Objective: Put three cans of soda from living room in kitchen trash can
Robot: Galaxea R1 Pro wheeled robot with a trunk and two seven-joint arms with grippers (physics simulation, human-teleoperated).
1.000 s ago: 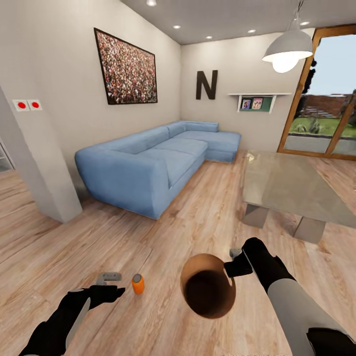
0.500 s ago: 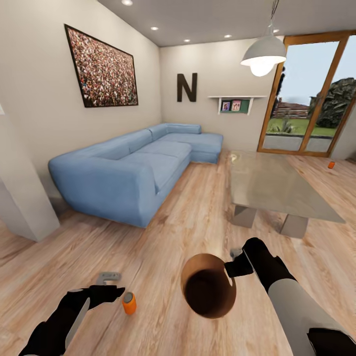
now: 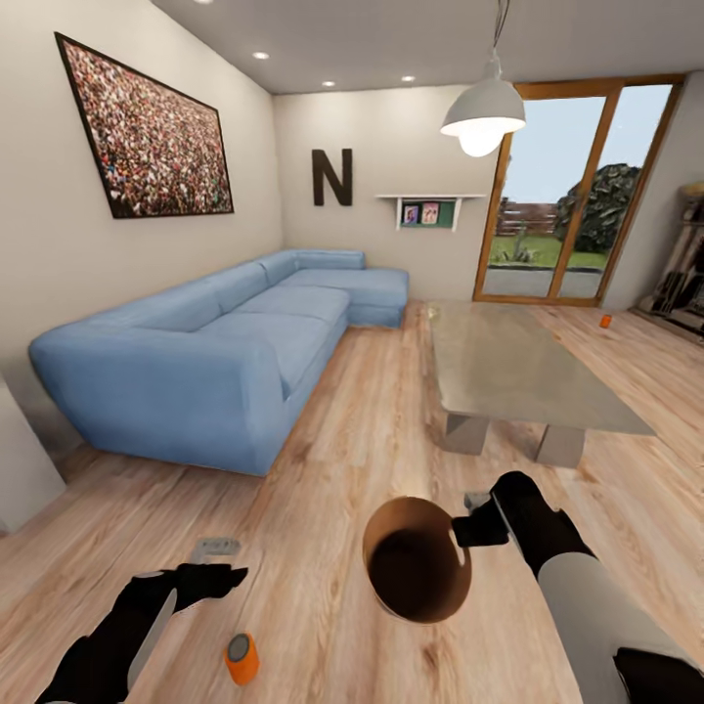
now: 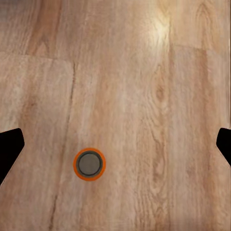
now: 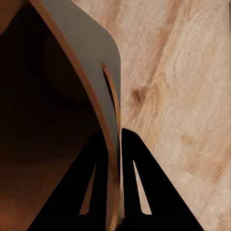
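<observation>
2 orange-red cylindrical soda cans are visible: 1 upright on the light wood plank floor (image 3: 372, 450) just beside the left gripper (image 3: 217, 555), whose fingers are spread with nothing between them, and 1, apparently a can (image 3: 605, 320), beyond the low grey table (image 3: 508, 367). Right gripper (image 5: 114, 144) pinches the rim of the brown-lined round bin (image 3: 416, 572).

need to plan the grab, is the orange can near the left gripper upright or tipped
Upright: the orange can stands on the floor, its round silver top facing straight up in the left wrist view.
</observation>
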